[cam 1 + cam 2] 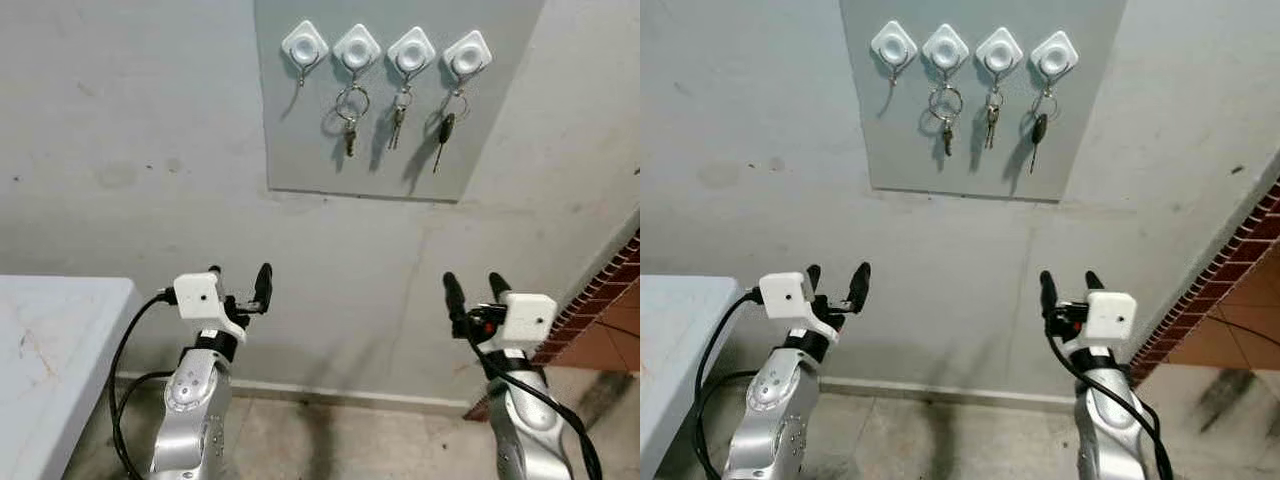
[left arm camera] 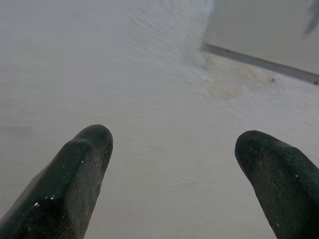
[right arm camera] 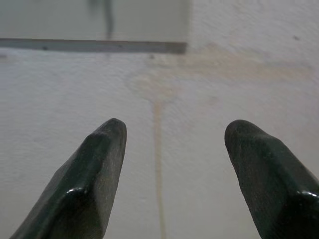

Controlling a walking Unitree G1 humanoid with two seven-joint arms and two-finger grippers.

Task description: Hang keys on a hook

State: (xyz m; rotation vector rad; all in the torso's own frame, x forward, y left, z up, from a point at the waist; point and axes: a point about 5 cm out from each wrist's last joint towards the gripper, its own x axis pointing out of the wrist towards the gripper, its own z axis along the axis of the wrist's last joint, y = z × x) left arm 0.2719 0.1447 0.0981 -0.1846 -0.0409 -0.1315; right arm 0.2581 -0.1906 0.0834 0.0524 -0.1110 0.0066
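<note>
Nearest the camera, both silver arms rise from the bottom of the head views. The left gripper (image 1: 240, 285) points up toward the wall with its two black fingers (image 2: 75, 179) spread apart and nothing between them. The right gripper (image 1: 472, 290) is raised at about the same height, well apart from the left, its fingers (image 3: 94, 174) also spread and holding nothing. A black cable (image 1: 125, 370) loops down from the left wrist.

At the left edge, the corner of a pale table (image 1: 50, 350) juts in beside the left arm. Below lies a tiled floor (image 1: 330, 440), and at the right edge stands a red brick wall edge (image 1: 600, 300).

Farther off is the grey plaster wall (image 1: 130, 150), stained and cracked below a grey panel (image 1: 300, 150) mounted high up. Four white hooks sit in a row along the panel's top. The leftmost hook (image 1: 304, 46) carries no keys. The second hook (image 1: 356, 48) carries a key ring with keys (image 1: 350, 115), the third hook (image 1: 411, 51) holds a small key bunch (image 1: 398, 118), and the rightmost hook (image 1: 467, 54) holds a black-headed key (image 1: 444, 132). Both grippers are well below the panel.
</note>
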